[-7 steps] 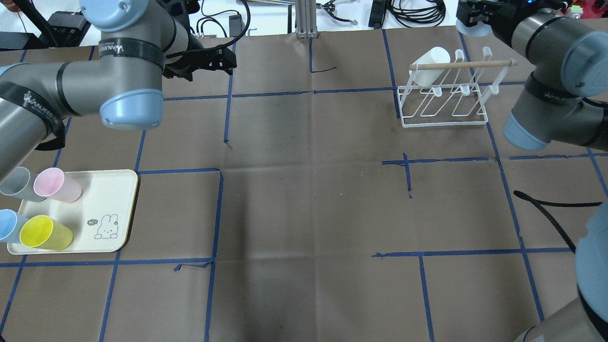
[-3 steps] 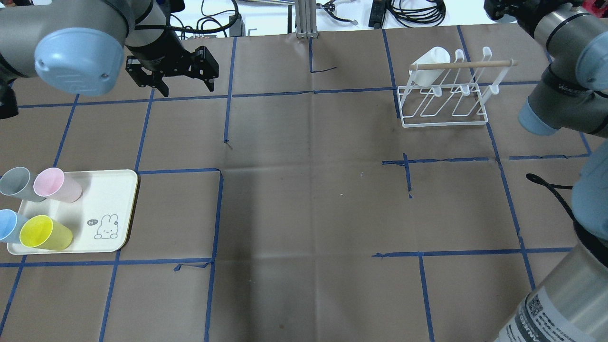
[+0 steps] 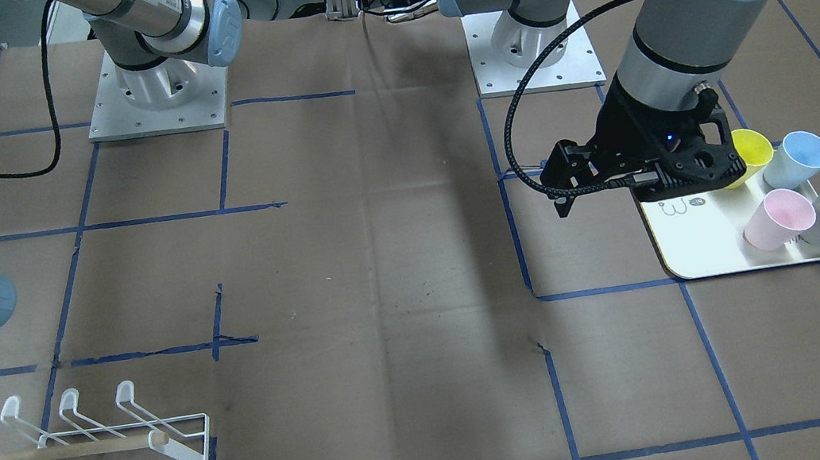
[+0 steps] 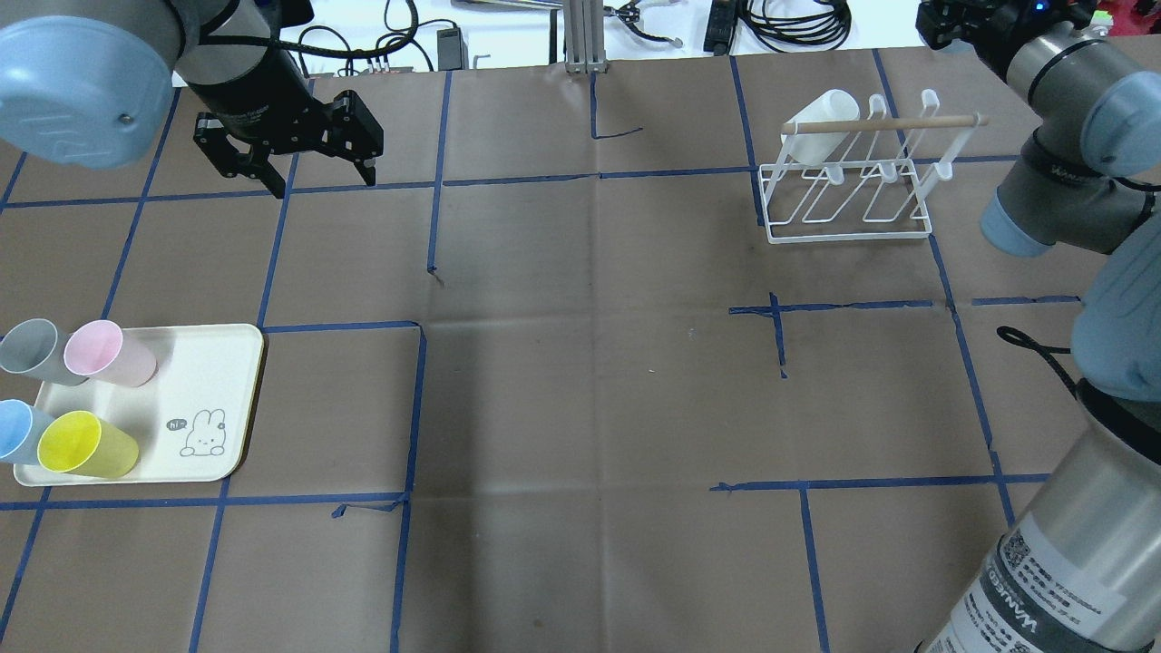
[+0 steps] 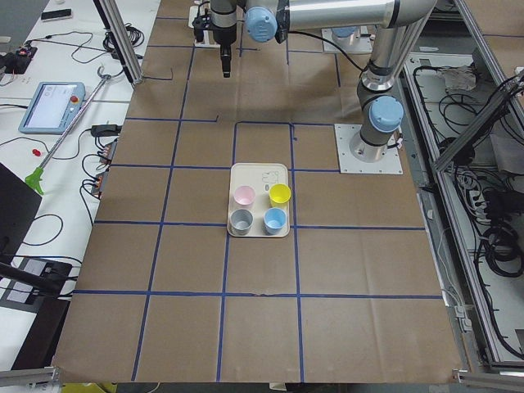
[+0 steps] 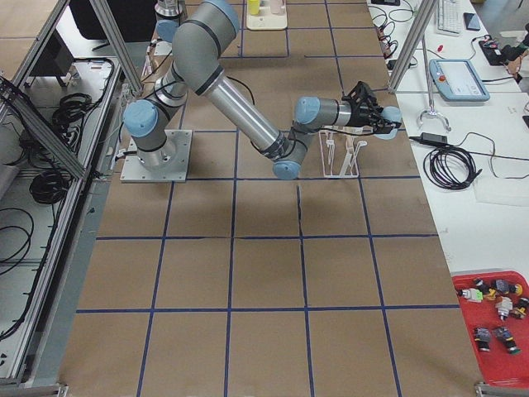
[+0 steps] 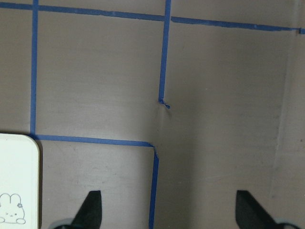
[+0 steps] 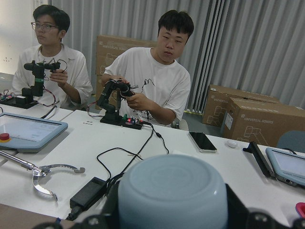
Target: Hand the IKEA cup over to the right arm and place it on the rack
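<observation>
My left gripper [image 4: 323, 185] is open and empty above bare table, at the far left, well beyond the cream tray [image 4: 210, 381]; its two fingertips [image 7: 91, 206] stand wide apart in the left wrist view. The tray holds a yellow cup [image 4: 86, 444], a pink cup [image 4: 109, 352], a grey cup [image 4: 32, 349] and a blue cup [image 4: 16, 432]. My right gripper [image 6: 376, 116] is beside the white wire rack [image 4: 848, 210], shut on a light blue cup [image 8: 171, 195]. A white cup [image 4: 821, 113] hangs on the rack's left prong.
A wooden dowel [image 4: 884, 123] lies across the rack's top. The right arm's elbow [image 4: 1043, 199] stands just right of the rack. Cables and power bricks [image 4: 789, 23] lie past the table's far edge. Two operators [image 8: 162, 81] sit beyond it.
My left arm has swung and its open gripper has turned and moved left and nearer. My right arm has shifted, its gripper drawing back toward the far right corner.
</observation>
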{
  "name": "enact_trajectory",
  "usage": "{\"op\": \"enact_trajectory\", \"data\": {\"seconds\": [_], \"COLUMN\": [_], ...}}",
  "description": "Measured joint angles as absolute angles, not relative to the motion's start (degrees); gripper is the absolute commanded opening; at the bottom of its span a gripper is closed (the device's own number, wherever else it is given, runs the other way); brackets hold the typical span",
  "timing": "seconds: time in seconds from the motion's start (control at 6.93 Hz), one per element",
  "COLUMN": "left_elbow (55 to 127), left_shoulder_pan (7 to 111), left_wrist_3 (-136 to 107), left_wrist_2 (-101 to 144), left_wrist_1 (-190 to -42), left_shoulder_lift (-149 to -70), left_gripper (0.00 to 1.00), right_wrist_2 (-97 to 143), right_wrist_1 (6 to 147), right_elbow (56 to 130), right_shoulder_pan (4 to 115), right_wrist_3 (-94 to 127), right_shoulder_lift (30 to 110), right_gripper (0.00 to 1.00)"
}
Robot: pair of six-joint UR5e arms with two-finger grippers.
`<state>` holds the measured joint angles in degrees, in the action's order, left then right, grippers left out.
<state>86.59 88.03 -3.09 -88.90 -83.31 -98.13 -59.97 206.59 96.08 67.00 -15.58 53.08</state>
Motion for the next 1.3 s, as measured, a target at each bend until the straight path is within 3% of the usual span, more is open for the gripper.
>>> {"op": "enact_trajectory", "data": {"seconds": [1.3], "left_elbow": [88.7], "left_shoulder_pan": [89.9], "left_wrist_3": [-3.4], "left_wrist_2": [-90.6], "left_wrist_1": [-84.2], "left_shoulder_lift": [-94.5], "left_gripper": [0.99], "right_wrist_2": [-59.6], "right_wrist_1": [207.1], "right_elbow": [102.1], "right_shoulder_pan": [66.6], "right_wrist_3": [-15.4], "right_shoulder_lift": [52.4], "right_gripper": [0.07]}}
